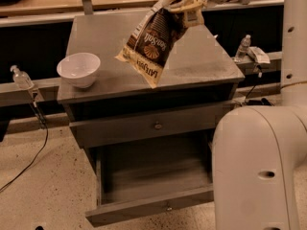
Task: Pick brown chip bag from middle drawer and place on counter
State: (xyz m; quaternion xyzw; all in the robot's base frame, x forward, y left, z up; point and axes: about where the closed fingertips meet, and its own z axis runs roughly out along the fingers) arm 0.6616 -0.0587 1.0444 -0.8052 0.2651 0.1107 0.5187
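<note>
gripper [184, 1] at top of view, cream fingers opening at the top edge of the crinkly brown chip bag [152, 44]. Bag hangs tilted over the flat, scuffed grey desk [201, 61]. Boxy grey middle drawer [153, 176] pulled out. Round white bowl [78, 69] sits on the desk's left.

Brown chip bag [151, 44] lettering white, unreadable; being released by gripper [184, 1] above counter [201, 56].

Warm, dim-ish yellow light, prob. from above. The counter [201, 56] has a soft shine, w/ a dark shadow under its edge. Inside the middle drawer [153, 176] it's dark. The gripper [184, 4], up top over the counter & releasing the brown chip bag [151, 44], looks pale & smeary. White bowl [79, 68] & big arm [259, 166] glow bright.
</note>
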